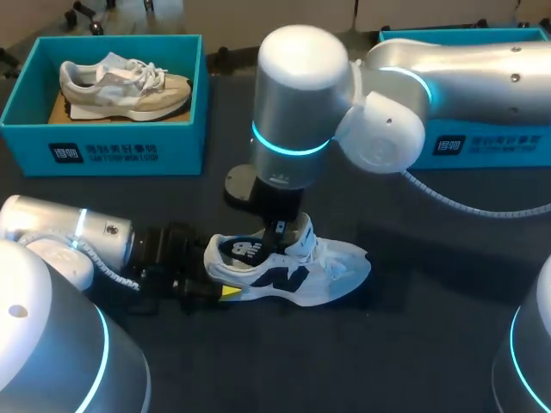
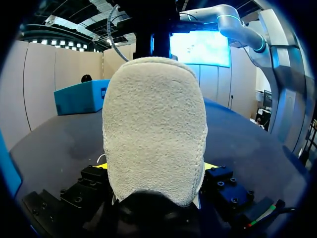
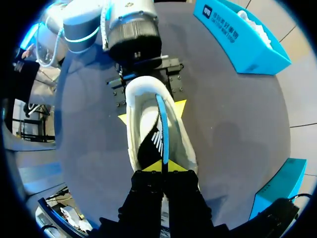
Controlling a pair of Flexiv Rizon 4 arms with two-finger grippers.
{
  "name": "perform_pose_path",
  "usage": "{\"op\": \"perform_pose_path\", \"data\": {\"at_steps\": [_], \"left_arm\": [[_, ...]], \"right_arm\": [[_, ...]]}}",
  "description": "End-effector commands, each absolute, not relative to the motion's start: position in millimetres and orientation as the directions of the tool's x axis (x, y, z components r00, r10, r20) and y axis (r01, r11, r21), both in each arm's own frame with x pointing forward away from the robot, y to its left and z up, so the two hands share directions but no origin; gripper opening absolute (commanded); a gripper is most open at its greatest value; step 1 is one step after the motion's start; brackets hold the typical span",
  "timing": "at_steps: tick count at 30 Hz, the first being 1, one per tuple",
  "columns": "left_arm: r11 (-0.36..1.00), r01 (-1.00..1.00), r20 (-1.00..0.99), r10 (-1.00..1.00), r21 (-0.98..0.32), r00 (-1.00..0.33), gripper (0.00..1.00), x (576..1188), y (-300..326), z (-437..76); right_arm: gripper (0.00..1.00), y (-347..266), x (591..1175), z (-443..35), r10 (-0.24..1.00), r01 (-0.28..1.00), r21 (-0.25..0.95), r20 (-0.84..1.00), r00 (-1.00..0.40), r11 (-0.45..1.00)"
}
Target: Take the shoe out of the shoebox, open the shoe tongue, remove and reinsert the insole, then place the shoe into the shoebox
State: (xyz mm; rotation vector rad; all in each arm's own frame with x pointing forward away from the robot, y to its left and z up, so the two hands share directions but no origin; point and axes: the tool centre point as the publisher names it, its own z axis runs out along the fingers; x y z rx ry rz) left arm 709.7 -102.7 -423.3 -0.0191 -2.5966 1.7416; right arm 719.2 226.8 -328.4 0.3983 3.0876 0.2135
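Far left, at the back of the table (image 1: 413, 344): teal shoebox (image 1: 103, 151) holding a beige shoe (image 1: 120, 86), untouched and well apart from the work.

Lower left: left gripper (image 3: 151, 113) closed on the heel of the white shoe (image 1: 318, 271), one yellow tip against each side, steadying it. In the left wrist view, heel fills the space between the fingers.

Centre: white shoe upright on its sole on the bare table, toe pointing right, outside both boxes. Removal from the box judged done. Tongue appears pushed forward and the mouth opened wide; that step judged done as well.

In the shoe's mouth: dark insole (image 1: 241, 249) with a pale blue edge, standing on edge, partly inside the shoe and partly above the collar.

Just above: right gripper (image 3: 162, 166) pointing straight down, fingers nearly together and pinching the insole's upper edge.

Insole step judged in progress; cannot tell whether coming out or going back in.

Far right, at the back: second teal shoebox (image 1: 486, 146), largely hidden behind the right arm, contents not seen.

Outstanding: seating the insole flat, then returning the white shoe to a box.
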Motion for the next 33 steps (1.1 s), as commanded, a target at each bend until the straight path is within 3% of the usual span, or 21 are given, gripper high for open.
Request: {"op": "perform_pose_path", "data": {"at_steps": [1,12,19,33], "left_arm": [[0.384,0.001,0.007,0.019,-0.923,-1.0,0.0,711.4,-104.7,-426.9],[0.384,0.001,0.007,0.019,-0.923,-1.0,0.0,711.4,-104.7,-426.9],[0.384,0.001,0.007,0.019,-0.923,-1.0,0.0,711.4,-104.7,-426.9],[0.384,0.001,0.007,0.019,-0.923,-1.0,0.0,711.4,-104.7,-426.9]], "right_arm": [[0.0,211.7,720.9,-313.4,0.252,0.247,0.172,-0.003,-0.968,0.953],[0.0,212.2,725.8,-300.9,0.223,0.215,0.2,-0.018,-0.975,0.956],[0.0,231.3,730.8,-302.6,0.161,0.154,0.302,0.004,-0.987,0.941],[0.0,264.1,743.0,-307.6,0.037,0.063,0.395,0.074,-0.997,0.917]]}}
